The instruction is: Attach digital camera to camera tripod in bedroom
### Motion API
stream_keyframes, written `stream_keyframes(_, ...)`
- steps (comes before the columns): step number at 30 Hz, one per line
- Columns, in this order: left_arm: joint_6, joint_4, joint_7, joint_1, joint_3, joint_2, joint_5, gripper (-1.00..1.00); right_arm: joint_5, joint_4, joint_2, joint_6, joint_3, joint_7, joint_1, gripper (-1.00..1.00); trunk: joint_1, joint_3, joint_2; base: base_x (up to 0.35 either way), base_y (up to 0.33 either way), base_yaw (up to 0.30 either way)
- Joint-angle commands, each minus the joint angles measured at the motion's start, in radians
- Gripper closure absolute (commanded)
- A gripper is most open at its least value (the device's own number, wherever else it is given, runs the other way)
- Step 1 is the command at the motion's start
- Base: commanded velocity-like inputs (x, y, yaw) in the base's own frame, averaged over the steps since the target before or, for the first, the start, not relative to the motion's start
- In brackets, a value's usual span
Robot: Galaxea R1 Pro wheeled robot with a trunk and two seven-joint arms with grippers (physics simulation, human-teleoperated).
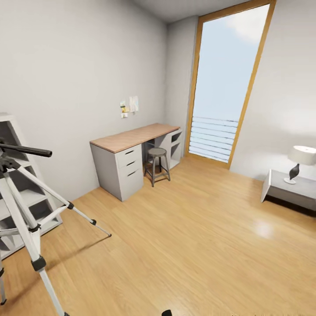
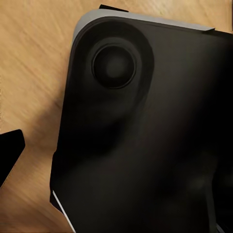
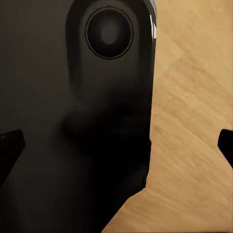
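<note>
The camera tripod [image 1: 38, 263] stands at the left of the head view on the bedroom's wood plank floor [image 1: 184, 245], silver legs spread, its long black handle [image 1: 26, 150] pointing right. The digital camera is out of view. In the left wrist view my left gripper [image 2: 116, 155] hangs over the robot's own black body [image 2: 145, 126], with one dark fingertip [image 2: 9, 150] far out at the edge. My right gripper [image 3: 116, 145] is open over the same black body [image 3: 73, 121] and bare floor, with its fingertips [image 3: 9, 145] wide apart and nothing between them.
A white cube shelf [image 1: 17, 193] stands behind the tripod. A grey desk with a wood top [image 1: 131, 137] and a round stool [image 1: 157, 153] line the far wall. A tall wood-framed window [image 1: 224, 87] is at the back. A grey nightstand [image 1: 303, 193] with a lamp [image 1: 300, 160] stands at the right.
</note>
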Motion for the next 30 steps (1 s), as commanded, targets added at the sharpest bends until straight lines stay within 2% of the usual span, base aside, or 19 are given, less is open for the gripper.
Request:
stream_keyframes(1, -0.003, 0.0, 0.0, 0.0, 0.001, 0.0, 0.006, -1.0, 0.0, 0.0, 0.0, -0.002, 0.001, 0.0, 0.0, -1.0, 0.0, -0.001, 0.0, 0.0, 0.0, -0.243)
stream_keyframes(30, -0.002, 0.0, 0.001, 0.0, 0.003, 0.0, 0.007, -1.0, 0.0, 0.0, 0.0, -0.001, -0.001, 0.0, 0.0, -1.0, 0.0, -0.001, 0.0, 0.0, 0.0, -0.274)
